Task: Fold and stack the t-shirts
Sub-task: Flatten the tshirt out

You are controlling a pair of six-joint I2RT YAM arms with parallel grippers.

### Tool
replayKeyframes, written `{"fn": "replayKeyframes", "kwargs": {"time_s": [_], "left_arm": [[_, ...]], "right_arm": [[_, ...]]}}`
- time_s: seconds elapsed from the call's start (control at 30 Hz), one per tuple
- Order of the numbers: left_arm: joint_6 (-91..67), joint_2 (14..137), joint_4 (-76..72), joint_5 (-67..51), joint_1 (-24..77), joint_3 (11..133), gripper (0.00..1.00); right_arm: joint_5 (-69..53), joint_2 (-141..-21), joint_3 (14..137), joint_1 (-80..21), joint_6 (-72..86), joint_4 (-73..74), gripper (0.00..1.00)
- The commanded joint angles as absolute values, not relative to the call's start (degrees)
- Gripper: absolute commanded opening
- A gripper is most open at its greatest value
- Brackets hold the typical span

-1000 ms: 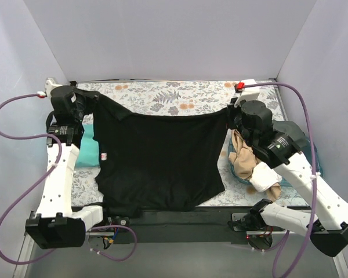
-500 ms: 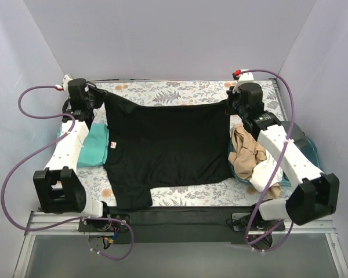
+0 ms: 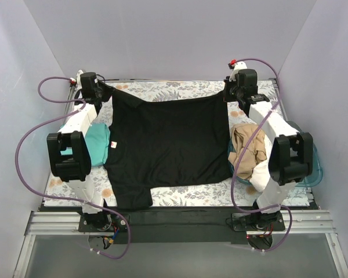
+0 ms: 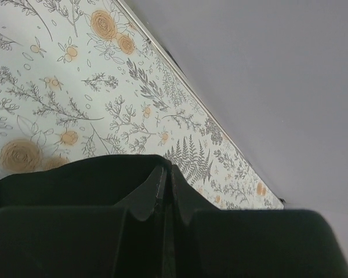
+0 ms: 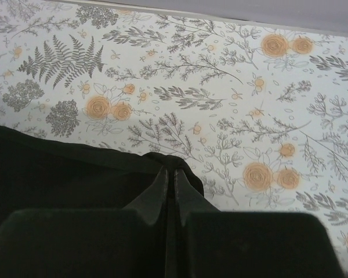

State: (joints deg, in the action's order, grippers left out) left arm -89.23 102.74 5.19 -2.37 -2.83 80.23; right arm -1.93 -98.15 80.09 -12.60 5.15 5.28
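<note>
The black t-shirt (image 3: pixel 168 145) lies spread on the flowered table cover, its far edge stretched between both grippers. My left gripper (image 3: pixel 98 92) is shut on its far left corner; the left wrist view shows the cloth (image 4: pixel 75 179) pinched between the fingertips. My right gripper (image 3: pixel 229 95) is shut on the far right corner, seen as black cloth (image 5: pixel 58 168) in the right wrist view. A small red-white label (image 3: pixel 113 145) shows at the shirt's left edge. A folded teal t-shirt (image 3: pixel 95 145) lies at the left, partly under the black one. Tan (image 3: pixel 246 150) and white (image 3: pixel 261 174) shirts hang from the basket at the right.
The translucent teal basket (image 3: pixel 316 165) stands at the right edge, mostly behind my right arm. The enclosure walls rise close behind the table's far edge (image 3: pixel 174 81). Purple cables loop beside both arms.
Both arms have reached toward the far edge, pulling the black t-shirt away from the near edge and laying it flatter. Its near hem now lies on the table.
</note>
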Motion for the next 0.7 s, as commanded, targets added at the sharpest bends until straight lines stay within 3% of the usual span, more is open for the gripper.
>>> {"fn": "replayKeyframes", "kwargs": {"time_s": [0.0, 0.37, 0.67], "left_arm": [[-87.19, 106.16, 2.99, -2.99, -2.55, 85.15, 0.0], [-84.99, 120.66, 3.51, -1.41, -2.37, 96.58, 0.0], [-84.29, 120.43, 6.59, 2.01, -0.88, 96.25, 0.0]], "right_arm": [[-6.32, -103.61, 87.25, -11.69, 1.76, 1.23, 0.01], [-8.7, -122.24, 101.86, -9.14, 1.76, 1.32, 0.01], [-13.0, -124.28, 102.14, -8.53, 0.79, 1.58, 0.01]]}}
